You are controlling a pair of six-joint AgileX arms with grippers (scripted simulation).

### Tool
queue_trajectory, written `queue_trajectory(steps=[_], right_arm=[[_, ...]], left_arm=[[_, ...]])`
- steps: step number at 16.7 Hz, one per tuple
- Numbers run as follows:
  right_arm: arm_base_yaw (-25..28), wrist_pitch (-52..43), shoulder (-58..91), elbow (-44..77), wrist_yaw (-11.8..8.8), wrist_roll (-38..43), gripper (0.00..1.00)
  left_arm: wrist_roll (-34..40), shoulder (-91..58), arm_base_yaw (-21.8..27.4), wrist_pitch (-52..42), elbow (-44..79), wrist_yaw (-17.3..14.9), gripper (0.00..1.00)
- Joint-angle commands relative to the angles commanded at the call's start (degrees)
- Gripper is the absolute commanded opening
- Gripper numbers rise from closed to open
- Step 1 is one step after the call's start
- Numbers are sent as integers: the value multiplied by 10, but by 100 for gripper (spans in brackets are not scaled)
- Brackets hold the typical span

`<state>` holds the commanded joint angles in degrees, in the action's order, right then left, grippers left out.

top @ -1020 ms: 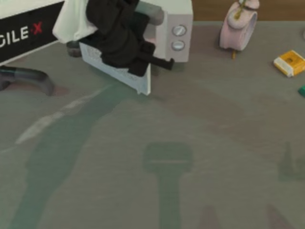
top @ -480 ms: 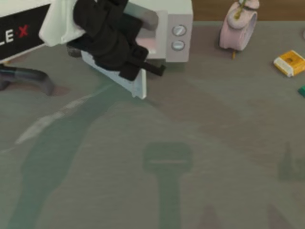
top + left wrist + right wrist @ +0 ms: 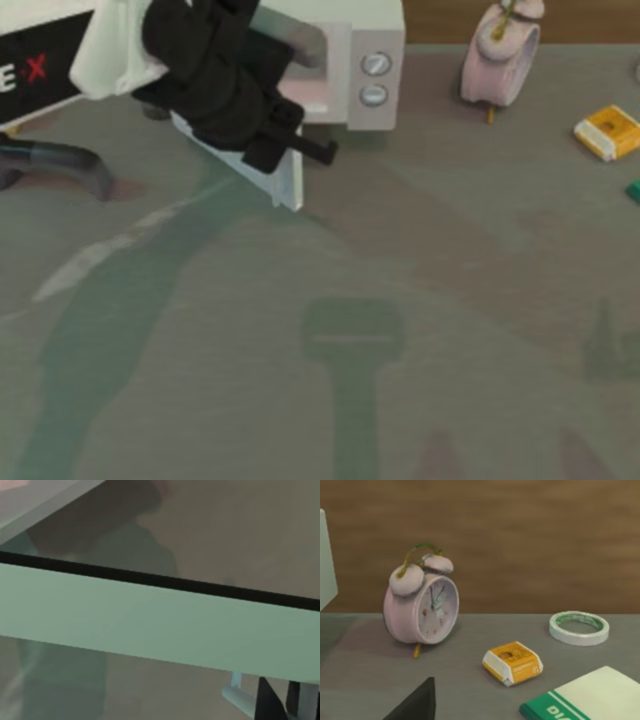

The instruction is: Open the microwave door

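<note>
microwave (image 3: 352, 60) at table's far edge, left of centre, mostly hidden under left arm, microwave door (image 3: 285, 178) swung out ajar, only its lower edge showing, left gripper (image 3: 300, 142) at door edge, grip state unclear, right arm out of sight

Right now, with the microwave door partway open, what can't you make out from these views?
- Left claw: in the top view the arm's dark body covers its grip on the door; open or shut is unclear.
- Left wrist view: the door's edge mostly fills it; fingertips show only in the bottom-right corner.
- Microwave: its inside is mostly hidden by the arm in the top view.
- Right claw: only a dark corner at the right wrist view's edge.
</note>
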<state>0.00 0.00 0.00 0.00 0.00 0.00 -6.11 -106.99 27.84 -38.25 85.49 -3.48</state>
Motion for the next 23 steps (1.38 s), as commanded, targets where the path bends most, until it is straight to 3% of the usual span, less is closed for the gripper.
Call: queue_trajectory(steps=[19, 23], right_arm=[[0, 0, 0, 0, 0, 0, 100], [0, 0, 0, 0, 0, 0, 100]], left_arm=[[0, 0, 0, 0, 0, 0, 0], [-17, 7, -5, 0, -10, -13, 0]])
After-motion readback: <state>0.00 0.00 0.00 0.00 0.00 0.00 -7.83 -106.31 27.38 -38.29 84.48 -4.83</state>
